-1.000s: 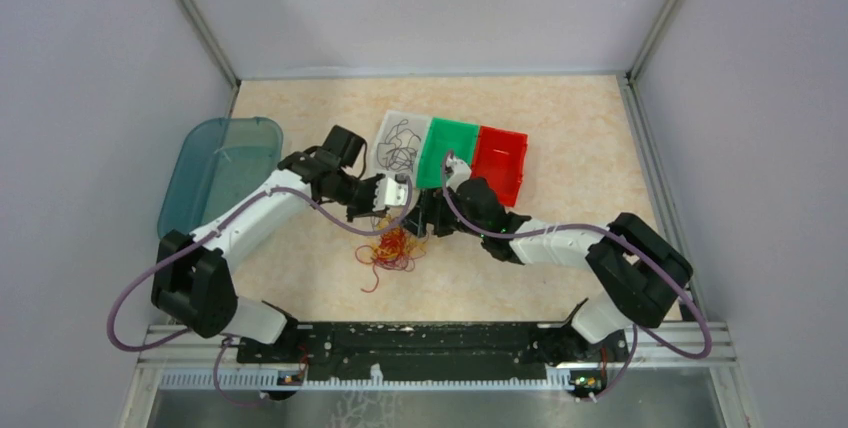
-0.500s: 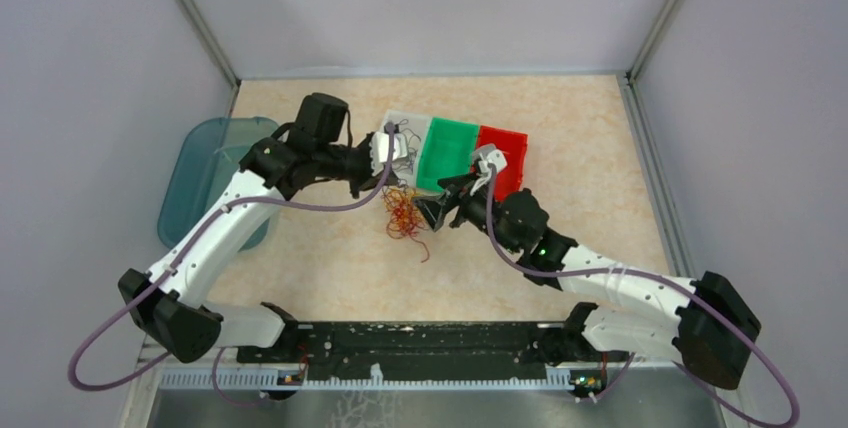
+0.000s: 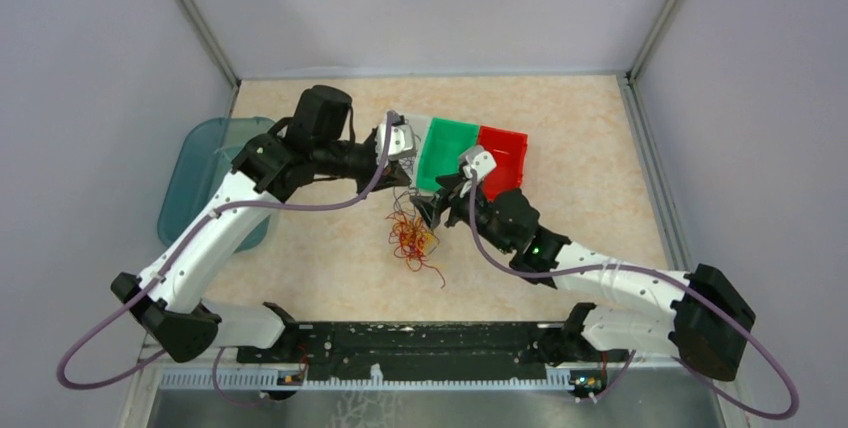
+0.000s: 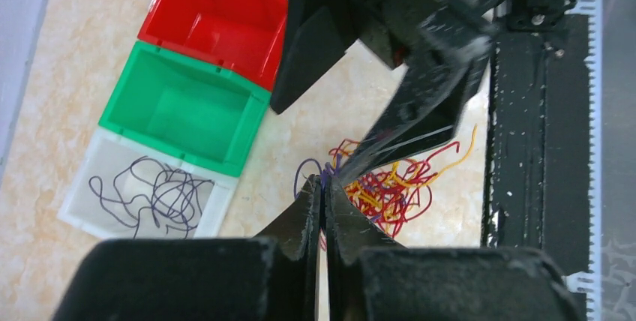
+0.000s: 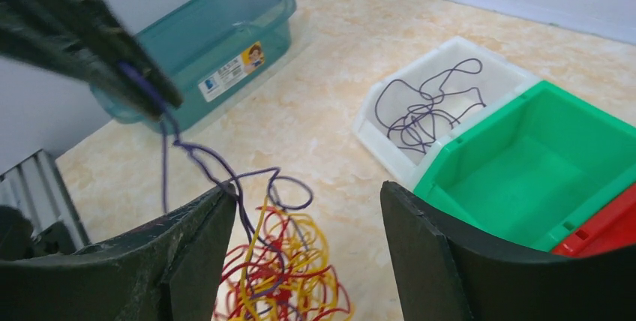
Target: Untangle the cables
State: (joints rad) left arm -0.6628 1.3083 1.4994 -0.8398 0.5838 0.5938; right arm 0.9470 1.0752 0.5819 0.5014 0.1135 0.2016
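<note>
Well, my left claw (image 4: 324,186) is pressed together on a dark purple strand (image 5: 191,148), pinching it right at the fingertips. The strand hangs down from the pinch, curls into a loop and runs into the tangle of cables (image 3: 411,239) below. That tangle is a heap of red and yellow loops with purple threaded through its top. It hangs in the air between my two arms, on the near side of a row of bins. A few red ends trail out of it toward my bases.

My right claw (image 5: 307,201) is spread wide and grips nothing. It hovers over the tangle with a finger on each side of the heap's top. The purple strand passes close by the inner edge of one finger (image 5: 199,238), and I cannot tell whether it touches. From my left wrist, the right claw's black fingers stand just beyond my pinched tips.

The three bins sit side by side, touching. A white bin (image 4: 217,201) has thin dark cables (image 4: 150,193) coiled loosely in it, a green bin (image 4: 187,111) is in the middle, and a red bin (image 4: 217,25) is at the other end. A teal tub (image 5: 232,28) with a sticker (image 5: 231,72) on its side stands at the worktop's left edge, well apart from the tangle.
</note>
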